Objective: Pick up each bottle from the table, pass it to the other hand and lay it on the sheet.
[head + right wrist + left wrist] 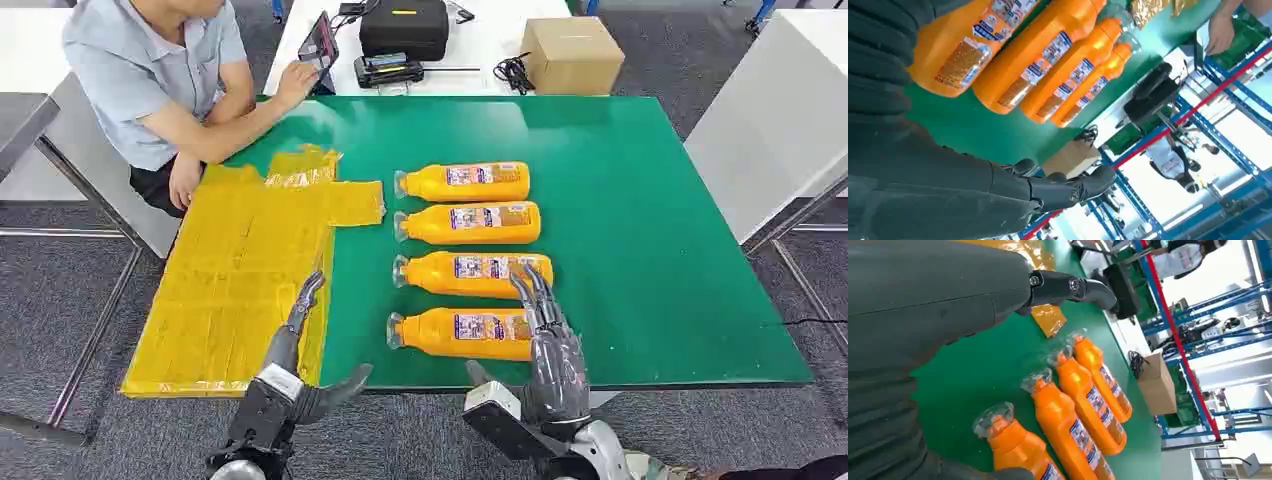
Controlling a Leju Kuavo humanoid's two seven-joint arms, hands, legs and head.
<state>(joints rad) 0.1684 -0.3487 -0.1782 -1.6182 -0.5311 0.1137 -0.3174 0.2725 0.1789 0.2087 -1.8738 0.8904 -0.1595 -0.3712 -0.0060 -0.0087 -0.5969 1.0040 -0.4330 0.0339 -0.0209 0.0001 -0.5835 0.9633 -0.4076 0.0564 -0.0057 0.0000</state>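
At the near edge of the green surface both hands are empty. The left hand hangs over the edge of the yellow sheet, fingers spread, thumb out to the side, holding nothing. The right hand is over the label end of the nearest bottle, fingers stretched flat and reaching to the second bottle; can't tell if it actually touches them, but it isn't gripping anything. Four orange bottles lie on their sides in a column, caps toward the sheet, with the third bottle and fourth bottle further back. All are off the sheet, just beside it. Past that, a person sits at the far left corner, and a black case and cardboard box sit on a white table behind.
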